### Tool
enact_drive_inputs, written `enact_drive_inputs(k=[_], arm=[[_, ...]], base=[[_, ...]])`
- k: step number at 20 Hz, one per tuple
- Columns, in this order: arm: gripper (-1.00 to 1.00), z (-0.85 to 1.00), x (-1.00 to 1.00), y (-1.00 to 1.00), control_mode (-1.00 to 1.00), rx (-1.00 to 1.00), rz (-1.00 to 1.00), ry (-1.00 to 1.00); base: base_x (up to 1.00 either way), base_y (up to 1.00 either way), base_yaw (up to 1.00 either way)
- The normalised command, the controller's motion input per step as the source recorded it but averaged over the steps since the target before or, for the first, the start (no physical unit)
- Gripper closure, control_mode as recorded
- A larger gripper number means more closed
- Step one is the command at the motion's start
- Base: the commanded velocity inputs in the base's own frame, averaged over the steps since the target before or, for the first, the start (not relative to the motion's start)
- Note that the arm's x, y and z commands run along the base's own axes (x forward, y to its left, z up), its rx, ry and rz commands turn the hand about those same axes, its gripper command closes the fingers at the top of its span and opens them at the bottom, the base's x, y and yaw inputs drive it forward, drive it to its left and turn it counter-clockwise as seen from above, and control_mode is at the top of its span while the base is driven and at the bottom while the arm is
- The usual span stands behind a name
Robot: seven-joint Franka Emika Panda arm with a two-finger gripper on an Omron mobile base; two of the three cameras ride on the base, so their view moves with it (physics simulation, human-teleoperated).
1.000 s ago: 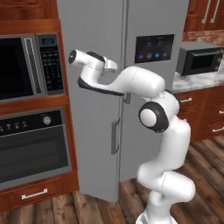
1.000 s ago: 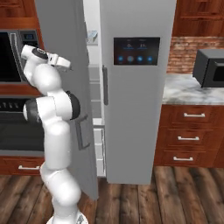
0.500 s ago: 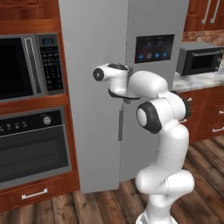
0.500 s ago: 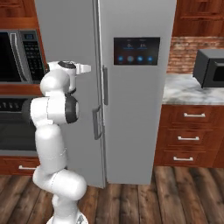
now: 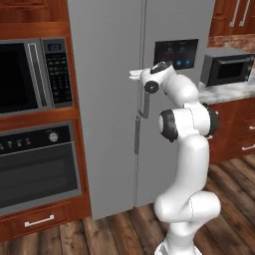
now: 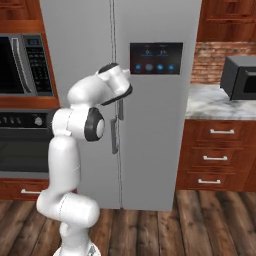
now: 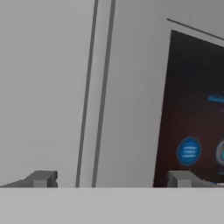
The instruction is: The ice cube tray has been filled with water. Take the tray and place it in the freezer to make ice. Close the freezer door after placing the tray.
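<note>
— While I'm looking along the gripper [image 7: 111,179], its jaws are standing spread wide, pinching nothing.

— And the freezer door [image 5: 102,99]?

— It's sitting flush beside the dispenser door [image 6: 160,100]; the tray isn't something I can locate.

Tall narrow grey steel freezer door [image 5: 107,99] fully shut, flush beside the wider dispenser door, long vertical grey handle [image 5: 137,134] just below the hand [image 5: 135,74], the seam straight ahead of it
</note>
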Motion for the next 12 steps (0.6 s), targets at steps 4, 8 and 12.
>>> enact_drive_inputs(k=[4, 8, 12], arm=[[-1.0, 0.0, 0.27, 0.2, -1.0, 0.0, 0.15, -0.19], [-1.0, 0.0, 0.11, 0.48, -1.0, 0.0, 0.14, -0.19], [-1.0, -0.15, 0.46, 0.53, -1.0, 0.0, 0.08, -0.07]], base=[[0.0, 0.0, 0.0], [0.0, 0.0, 0.0], [0.0, 0.0, 0.0]])
